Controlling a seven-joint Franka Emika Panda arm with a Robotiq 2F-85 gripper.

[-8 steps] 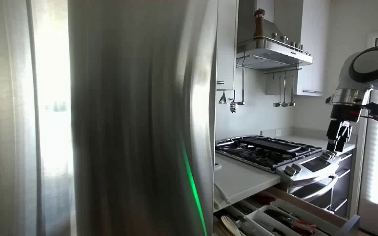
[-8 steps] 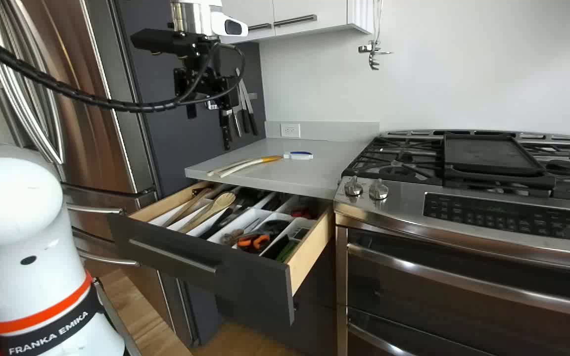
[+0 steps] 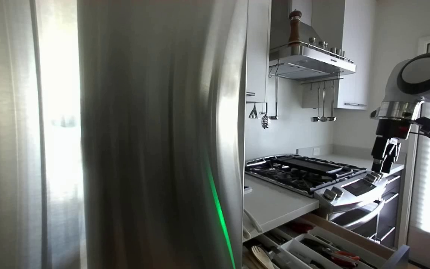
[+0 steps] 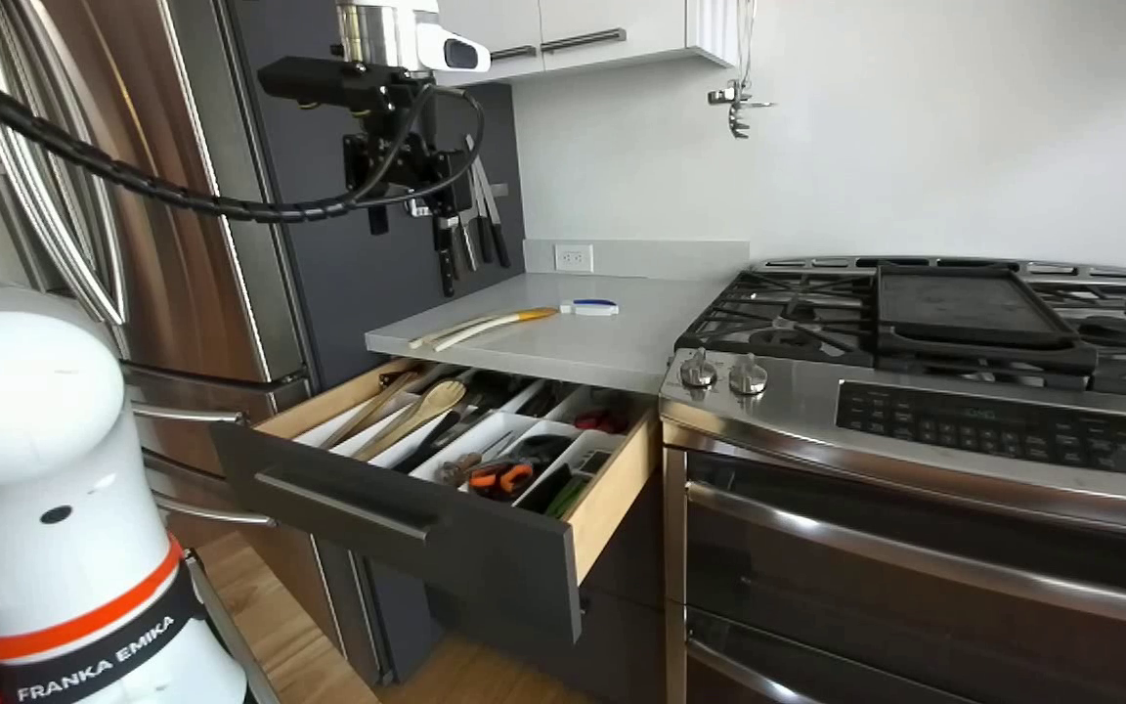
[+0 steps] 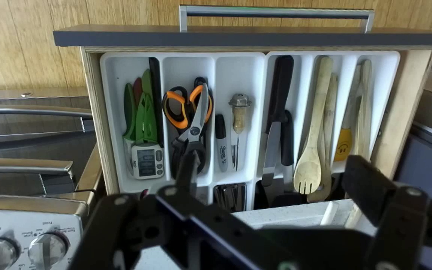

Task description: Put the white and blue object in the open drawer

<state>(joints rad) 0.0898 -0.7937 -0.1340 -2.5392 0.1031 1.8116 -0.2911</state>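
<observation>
A wood-sided kitchen drawer (image 4: 485, 562) with a dark grey front stands open; inside it, a white divided tray (image 5: 240, 71) holds metal scissors (image 5: 195, 131) with orange and black handles. Above the drawer hangs a black two-fingered claw (image 5: 273, 167), spread wide with nothing in its grip. The small, elongated white and blue object (image 4: 590, 307) lies on the light grey countertop (image 4: 612, 347) behind the drawer, lower than the claw and well apart from it. Near the object, also behind the drawer, rests a long pale tong-like utensil (image 4: 499, 322) with a yellow end.
</observation>
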